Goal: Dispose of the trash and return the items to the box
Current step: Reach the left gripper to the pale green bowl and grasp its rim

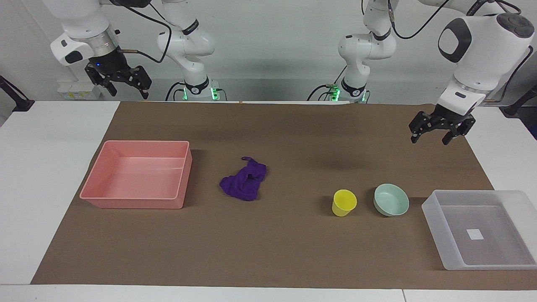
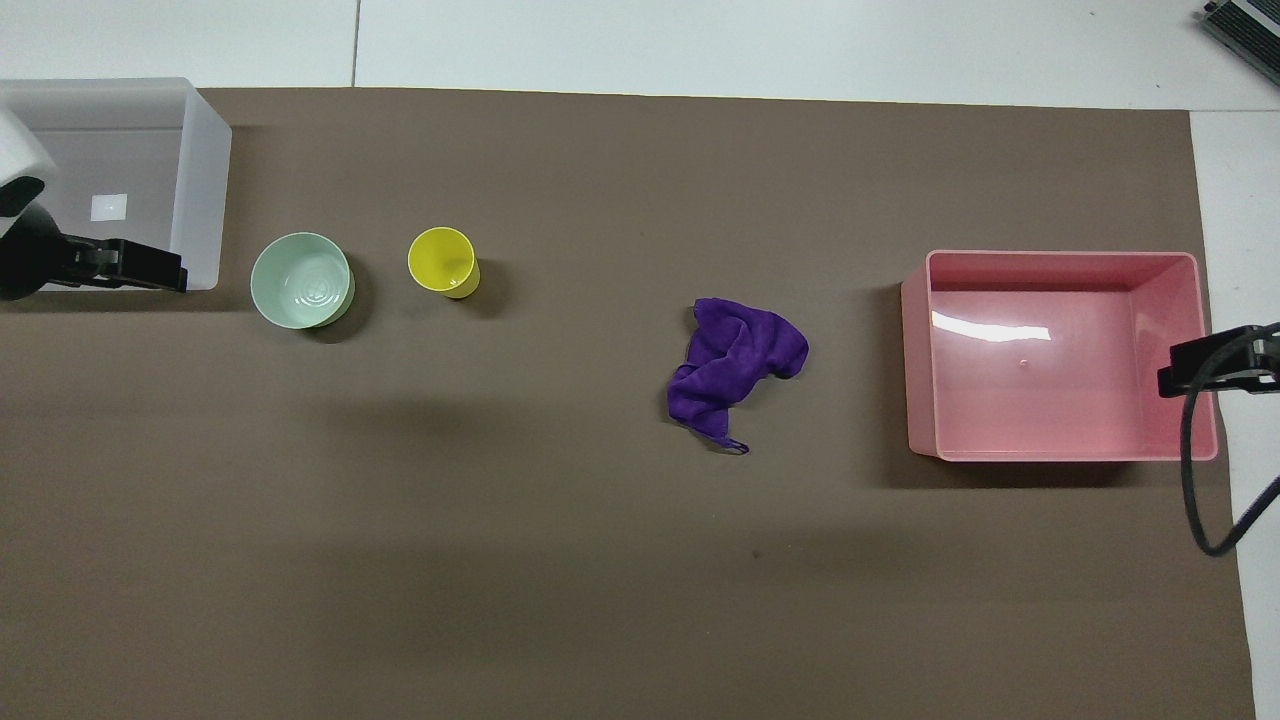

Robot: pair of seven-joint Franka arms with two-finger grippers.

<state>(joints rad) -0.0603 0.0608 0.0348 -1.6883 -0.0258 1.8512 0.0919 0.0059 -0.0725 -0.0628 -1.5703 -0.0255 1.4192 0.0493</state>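
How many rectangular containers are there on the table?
2. The pink bin is at the right arm's end; the translucent box is at the left arm's end. None seems hidden.

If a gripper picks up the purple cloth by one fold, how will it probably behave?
The purple cloth lies crumpled in soft folds, so it will probably hang limp and unfold when lifted. It looks thin and small, so likely light. On a push it would likely bunch up or drag on the brown mat instead of rolling.
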